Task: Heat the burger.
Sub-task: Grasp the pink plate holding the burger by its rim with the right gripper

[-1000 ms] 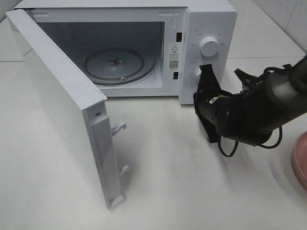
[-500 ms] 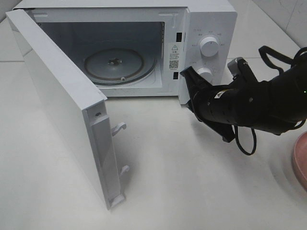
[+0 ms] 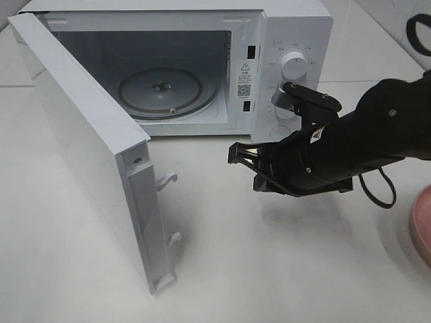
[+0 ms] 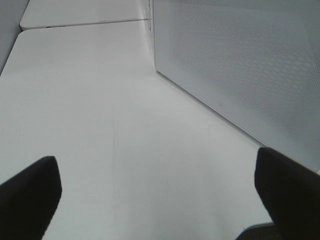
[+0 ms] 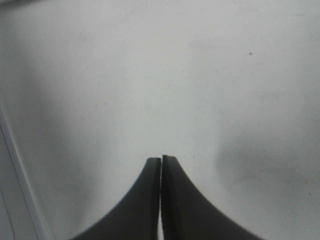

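The burger is not showing in any view, so its place cannot be told from here. The right gripper [image 3: 236, 153] is hovering over the white table [image 3: 269, 269] in front of the microwave [image 3: 289, 40], at about 5 o'clock from the glass turntable [image 3: 165, 91], with its black arm reaching in from 3 o'clock. Its jaws are pressing together with nothing between them, as the right wrist view [image 5: 161, 160] is showing, pointed at bare tabletop. The microwave door [image 3: 81, 148] is standing wide open, swinging out toward 5 o'clock from the oven's left edge, and the cavity is holding only the turntable. Two white knobs [image 3: 294, 66] are sitting on the control panel, just beyond the arm at 12 o'clock from it. A pink plate [image 3: 423, 222] is peeking in at the view's 4 o'clock edge, well apart from the gripper. The left gripper [image 4: 155, 165] is holding its jaws spread wide and empty above the table, near a dotted white panel [image 4: 240, 65].
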You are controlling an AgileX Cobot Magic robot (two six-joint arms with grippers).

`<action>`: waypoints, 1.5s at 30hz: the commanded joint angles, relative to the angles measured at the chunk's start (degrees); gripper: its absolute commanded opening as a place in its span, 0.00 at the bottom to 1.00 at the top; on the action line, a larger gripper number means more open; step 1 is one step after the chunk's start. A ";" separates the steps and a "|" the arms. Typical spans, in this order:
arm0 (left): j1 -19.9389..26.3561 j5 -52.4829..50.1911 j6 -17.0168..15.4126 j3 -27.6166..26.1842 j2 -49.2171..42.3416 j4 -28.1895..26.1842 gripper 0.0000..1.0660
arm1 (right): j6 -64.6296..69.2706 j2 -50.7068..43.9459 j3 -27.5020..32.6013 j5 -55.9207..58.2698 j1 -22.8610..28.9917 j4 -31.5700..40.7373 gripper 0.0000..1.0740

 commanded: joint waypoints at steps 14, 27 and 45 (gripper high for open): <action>-0.17 -0.52 0.06 0.17 -0.23 -0.17 0.92 | -8.25 -12.49 0.00 26.47 -6.65 -13.69 0.09; -0.17 -0.52 0.06 0.17 -0.23 -0.17 0.92 | -7.62 -20.28 0.00 37.36 -16.33 -24.12 0.42; -0.17 -0.52 0.06 0.17 -0.23 -0.17 0.92 | -8.19 -19.77 0.00 42.28 -27.27 -30.08 0.91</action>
